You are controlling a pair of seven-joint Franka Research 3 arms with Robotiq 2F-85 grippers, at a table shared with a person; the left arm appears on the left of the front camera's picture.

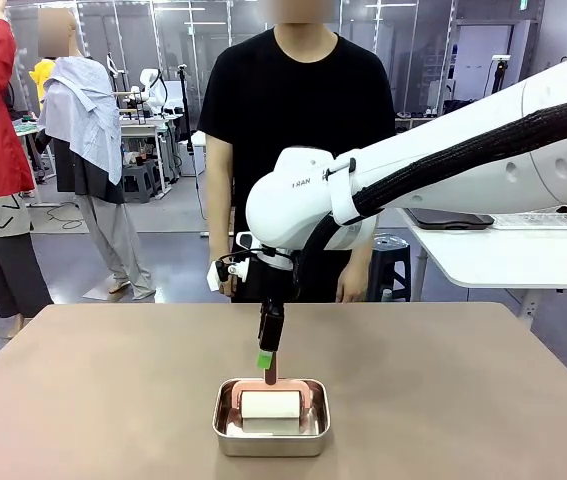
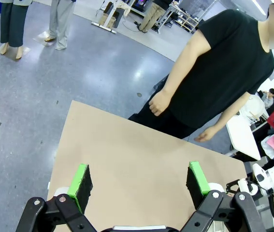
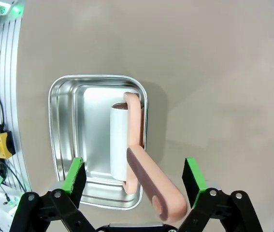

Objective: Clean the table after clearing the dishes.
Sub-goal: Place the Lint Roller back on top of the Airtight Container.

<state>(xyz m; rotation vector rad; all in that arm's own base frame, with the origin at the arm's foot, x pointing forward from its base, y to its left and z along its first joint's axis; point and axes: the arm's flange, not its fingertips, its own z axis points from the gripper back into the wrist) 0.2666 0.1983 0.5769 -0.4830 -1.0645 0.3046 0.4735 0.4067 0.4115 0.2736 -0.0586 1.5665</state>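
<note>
With the right tool (image 3: 133, 176) spread apart over the small steel rectangular pan (image 1: 270, 419) at the brownish desk's (image 1: 443, 380) near edge, grip the light, rigid pink-handled white lint roller (image 3: 118, 145) by its handle.

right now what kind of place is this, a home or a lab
Most likely a robotics lab or workshop: a white robot arm works over a bare table, on an open polished concrete floor with workbenches behind.
</note>
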